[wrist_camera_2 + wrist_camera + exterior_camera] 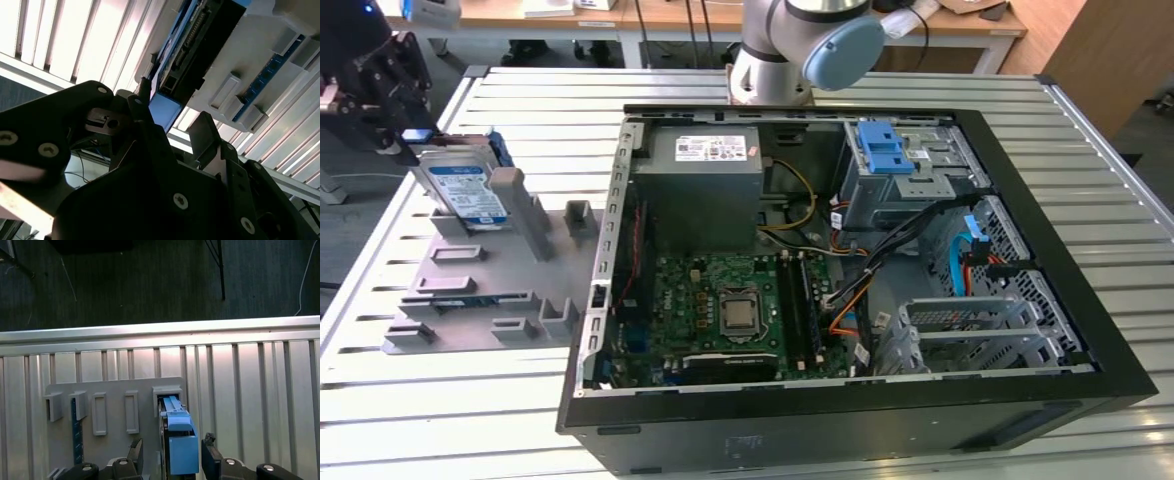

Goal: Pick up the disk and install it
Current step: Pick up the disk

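Closest to the camera in the first wrist view, the gripper [172, 445] is seen with its black fingers [208, 442] spread apart, one on each side of the disk [176, 415]. A narrow gap is visible on both sides, so nothing is pinched. The disk is presented end-on there, as a light-blue plastic carrier frame with a square tab at the near end. In the second wrist view, the blue tab is shown between the fingers, with the drive's dark connector edge behind it. In the exterior view, the disk is shown as a flat silver rectangle bearing a white-and-blue label and bordered in blue. It is stood on edge in a slot of the grey fixture [494, 275]. The fixture is laid on the slatted metal table [400, 400], at the exterior view's left. Farther off, the open computer case [854, 420] is placed well apart from the disk.
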Motion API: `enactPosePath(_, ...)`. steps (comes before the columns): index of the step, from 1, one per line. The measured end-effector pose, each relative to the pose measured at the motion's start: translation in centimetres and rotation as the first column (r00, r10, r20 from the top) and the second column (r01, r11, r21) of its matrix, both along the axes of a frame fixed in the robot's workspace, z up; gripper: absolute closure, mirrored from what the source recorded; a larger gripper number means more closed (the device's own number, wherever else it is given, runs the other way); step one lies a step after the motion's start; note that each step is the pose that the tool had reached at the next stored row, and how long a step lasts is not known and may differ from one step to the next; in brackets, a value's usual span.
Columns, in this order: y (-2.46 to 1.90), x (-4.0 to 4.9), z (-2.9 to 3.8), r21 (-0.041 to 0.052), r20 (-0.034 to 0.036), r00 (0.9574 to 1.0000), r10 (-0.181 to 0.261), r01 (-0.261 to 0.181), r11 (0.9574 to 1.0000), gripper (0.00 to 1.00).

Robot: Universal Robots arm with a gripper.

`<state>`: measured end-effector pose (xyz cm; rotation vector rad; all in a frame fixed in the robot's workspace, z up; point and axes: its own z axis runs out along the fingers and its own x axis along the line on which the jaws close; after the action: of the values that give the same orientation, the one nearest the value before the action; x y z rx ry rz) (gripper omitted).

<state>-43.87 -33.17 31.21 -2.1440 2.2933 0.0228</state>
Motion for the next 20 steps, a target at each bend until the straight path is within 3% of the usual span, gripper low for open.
enactPosePath(9, 0.06, -0.18, -1.07, 0.0001, 0.0000, 1.0000, 0.003, -0.003, 1.0000, 0.42)
enactPosePath(20, 0.34, -0.34, -1.88, 0.0001, -0.0002, 0.9999, 0.011, -0.011, 0.9999, 0.42)
